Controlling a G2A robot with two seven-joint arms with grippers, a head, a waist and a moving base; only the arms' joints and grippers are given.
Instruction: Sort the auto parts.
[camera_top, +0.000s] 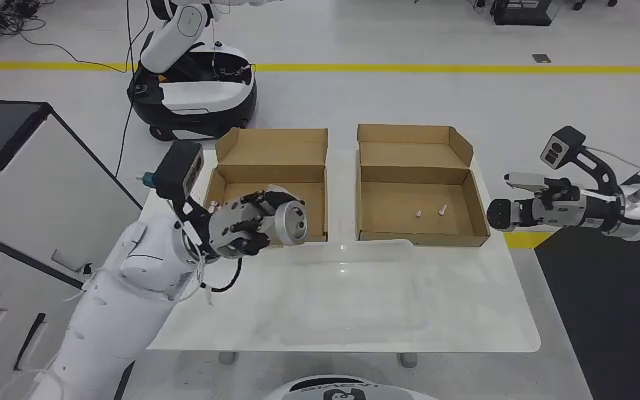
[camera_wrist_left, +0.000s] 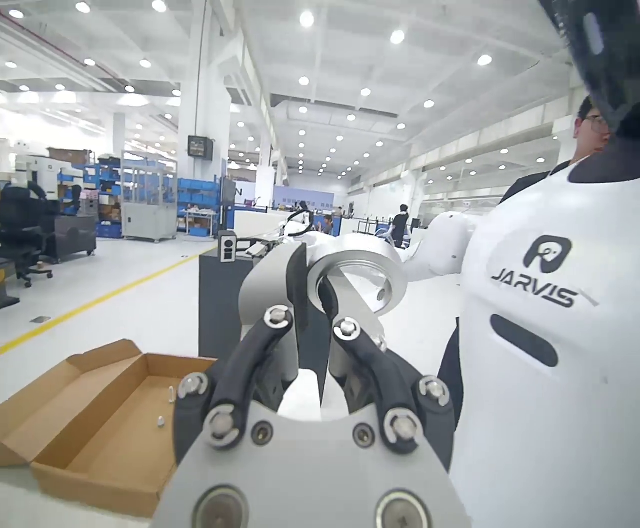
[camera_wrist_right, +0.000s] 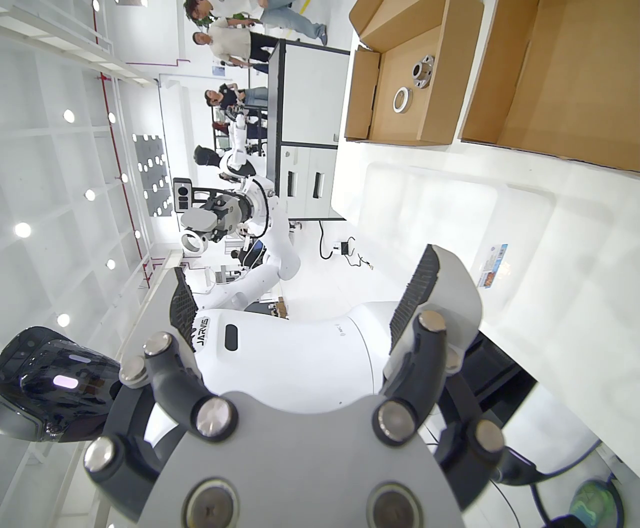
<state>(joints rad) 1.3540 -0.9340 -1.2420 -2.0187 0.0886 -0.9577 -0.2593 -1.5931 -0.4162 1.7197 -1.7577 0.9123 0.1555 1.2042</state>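
L gripper (camera_wrist_left: 310, 280) is pinching metal ring (camera_wrist_left: 360, 252) by its wall, above near side of left box (camera_top: 270, 160). Ring is looking heavy, stiff, slippery. R gripper (camera_wrist_right: 307, 280) is hanging spread, right of table (camera_top: 400, 310).

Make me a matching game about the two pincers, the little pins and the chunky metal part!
Things:
1. right pincer
2. little pins
3. chunky flanged part
4. left pincer

Places or states:
A. in the right box
B. shut on a metal ring
C. open, holding nothing
D. in the left box

Pairs: 1-C, 2-A, 3-D, 4-B
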